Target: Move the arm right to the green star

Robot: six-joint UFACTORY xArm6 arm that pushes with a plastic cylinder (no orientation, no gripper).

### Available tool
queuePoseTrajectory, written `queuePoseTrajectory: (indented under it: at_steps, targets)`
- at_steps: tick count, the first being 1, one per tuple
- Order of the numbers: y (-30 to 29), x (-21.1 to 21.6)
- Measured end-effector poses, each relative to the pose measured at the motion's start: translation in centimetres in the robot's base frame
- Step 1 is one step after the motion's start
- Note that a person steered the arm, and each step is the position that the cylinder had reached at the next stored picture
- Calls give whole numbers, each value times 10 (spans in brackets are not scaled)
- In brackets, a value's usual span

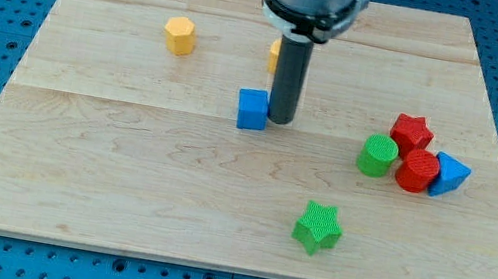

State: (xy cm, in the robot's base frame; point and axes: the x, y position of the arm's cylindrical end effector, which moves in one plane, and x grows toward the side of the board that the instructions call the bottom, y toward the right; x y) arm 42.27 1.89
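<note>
Green star [317, 227], ribbed top face, lying flat on the wooden board [121, 179], near the view's bottom edge, right of centre, alone, well apart from the other blocks

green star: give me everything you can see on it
The green star is a small, chunky star-shaped block, bright green with fine ribbing across its top face, plastic by the look. It lies flat on the wooden board, near the view's bottom, right of centre. Nothing touches it. My tip is well off toward the view's top-left, beside the blue cube.
</note>
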Motion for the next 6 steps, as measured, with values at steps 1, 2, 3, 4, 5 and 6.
queuePoseTrajectory:
  at_steps: [1,2,3,4,5,6]
  targets:
    - [-53,1]
    - [-141,1]
    - [-172,-3]
    - [-61,28]
    - [50,69]
    - [95,109]
